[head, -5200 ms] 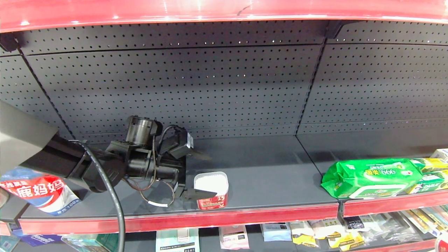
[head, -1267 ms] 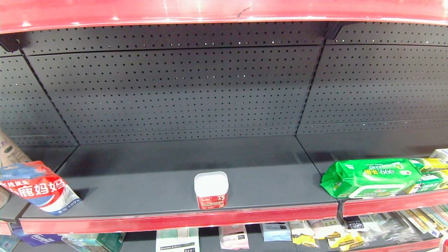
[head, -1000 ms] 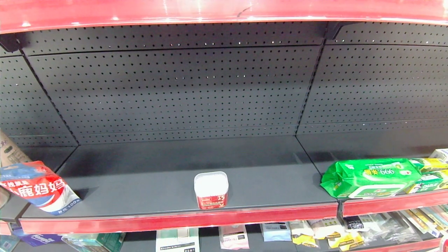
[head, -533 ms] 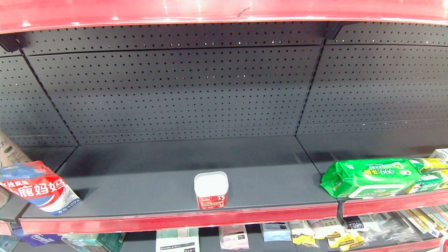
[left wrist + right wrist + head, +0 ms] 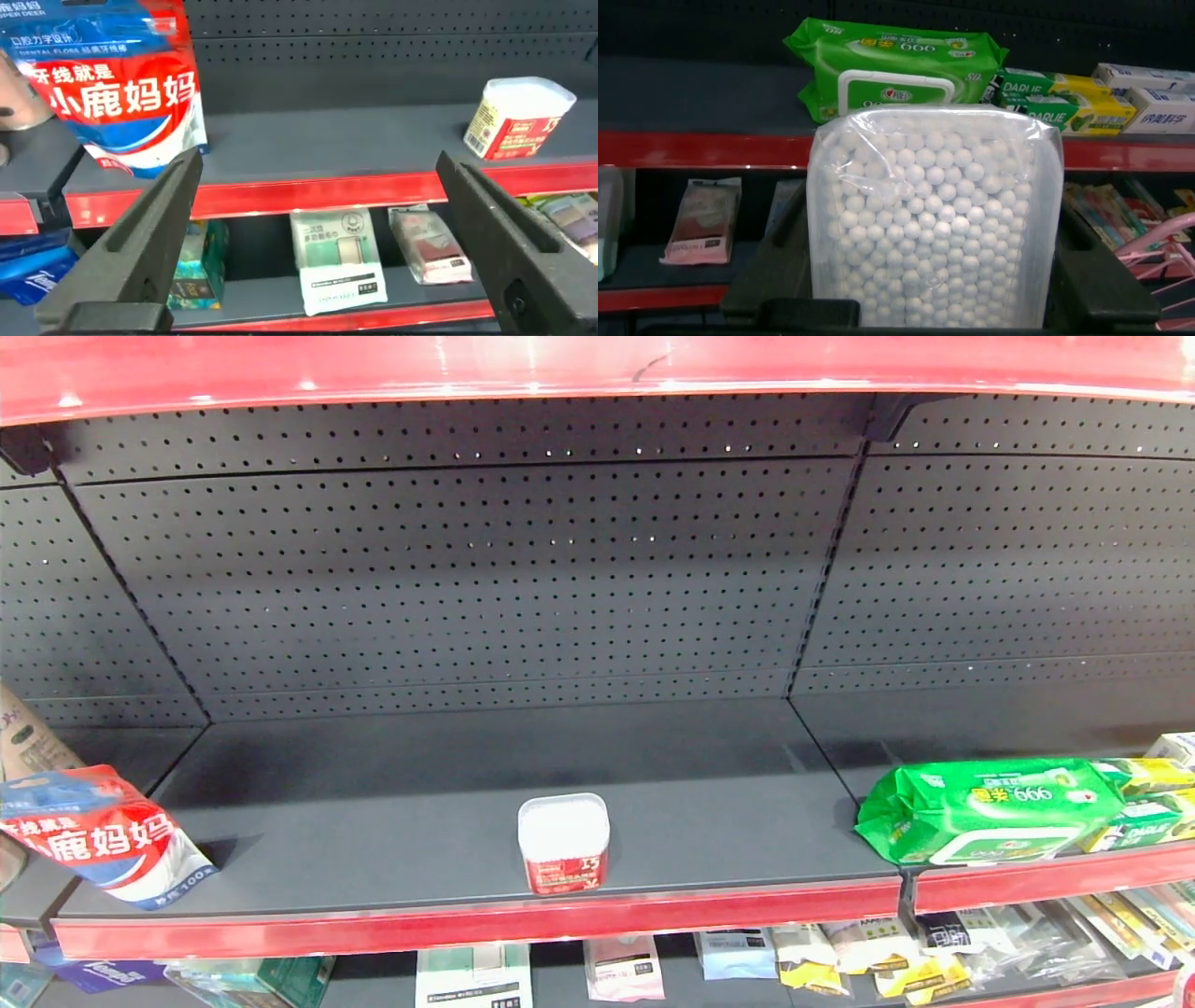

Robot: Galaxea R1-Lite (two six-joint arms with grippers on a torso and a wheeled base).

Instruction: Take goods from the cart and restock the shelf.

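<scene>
My right claw (image 5: pixel 932 213) is clamped on a clear-wrapped pack of small white round heads (image 5: pixel 934 168). The pack stands upright between the two dark fingers (image 5: pixel 771 257), one on each side wall. Past the pack, ahead of this claw, runs the shelf's red front rail (image 5: pixel 710 147). On the shelf board just behind that rail a green wipes pack (image 5: pixel 896 61) lies flat. Yellow-green boxes (image 5: pixel 1060 103) lie beside it, further to my right. Below the rail, a pale pink packet (image 5: pixel 701 219) sits on the lower level.

My left claw (image 5: pixel 316 161) is spread wide and holds nothing; its fingers (image 5: pixel 140 243) stand well apart. Straight ahead of the gap is the same red rail, and under it white and pink packets (image 5: pixel 338 261) stand on the lower level. Further off, on the board above the rail, a blue, red and white pouch (image 5: pixel 117 84) stands beyond the left finger. A white tub with a red label (image 5: pixel 517 117) stands beyond the right finger, well apart from the pouch.

From the head camera the shelf (image 5: pixel 420 775) shows the tub (image 5: pixel 563 843) upright near the front edge. The pouch (image 5: pixel 93 840) leans at the far left end and the wipes pack (image 5: pixel 990 807) lies on the next bay to the right. The perforated back panel (image 5: pixel 485 579) rises behind them all.
</scene>
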